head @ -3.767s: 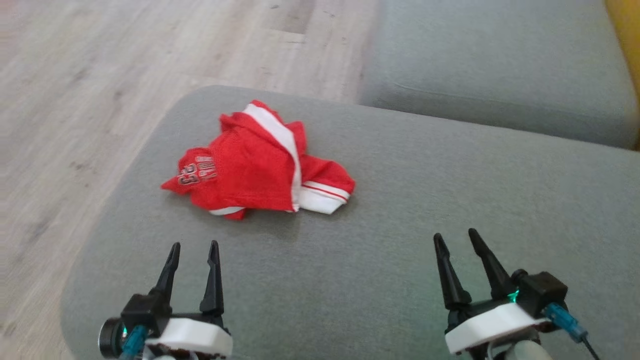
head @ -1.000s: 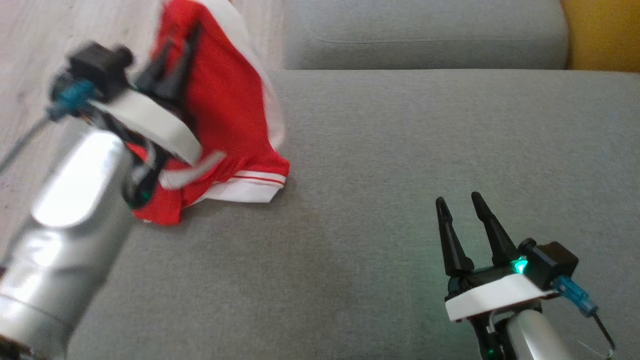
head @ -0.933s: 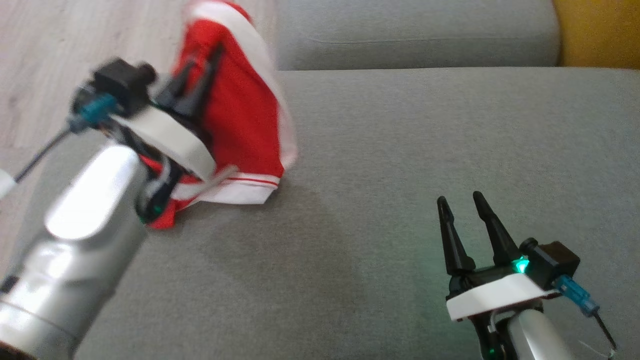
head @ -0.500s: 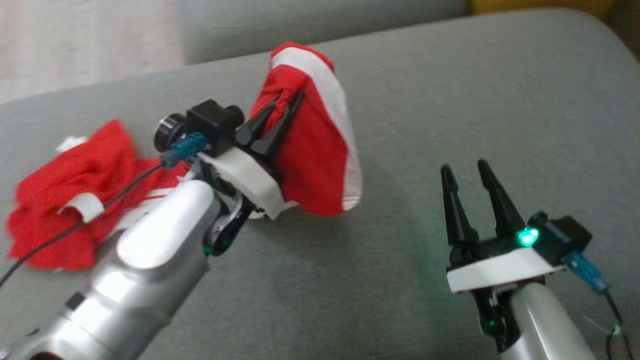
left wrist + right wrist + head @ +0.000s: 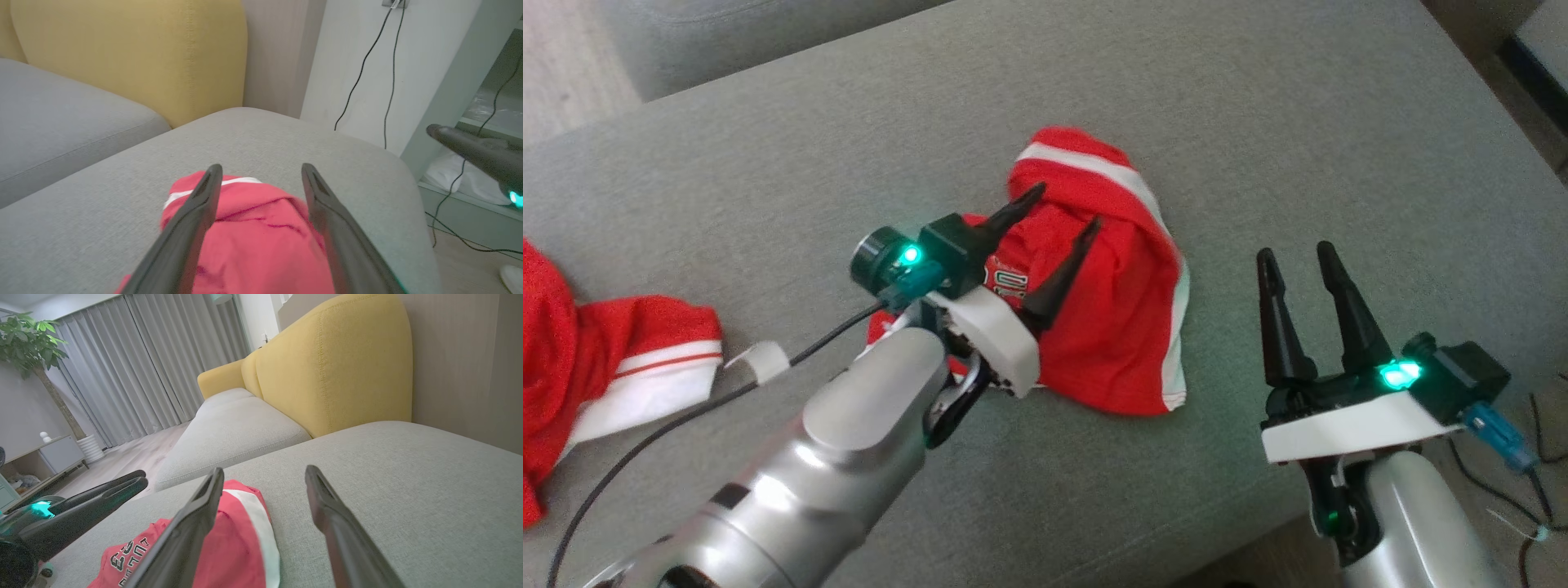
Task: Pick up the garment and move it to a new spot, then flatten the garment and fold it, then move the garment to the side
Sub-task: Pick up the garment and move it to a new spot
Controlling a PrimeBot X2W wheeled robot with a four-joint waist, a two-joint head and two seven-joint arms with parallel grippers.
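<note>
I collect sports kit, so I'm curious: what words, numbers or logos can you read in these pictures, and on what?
"ULL": dark letters on the red garment, right wrist view; the rest of the word is out of sight.
"23", probably: beside those letters, tilted, not certain.
Head view: the same print is too blurred to read.
Nothing else legible.

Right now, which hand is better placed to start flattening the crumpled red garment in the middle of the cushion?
Left, probably. The left hand is open directly over the red garment, fingers spread above it. The right hand, also open, sits beside it over the cushion.
</note>
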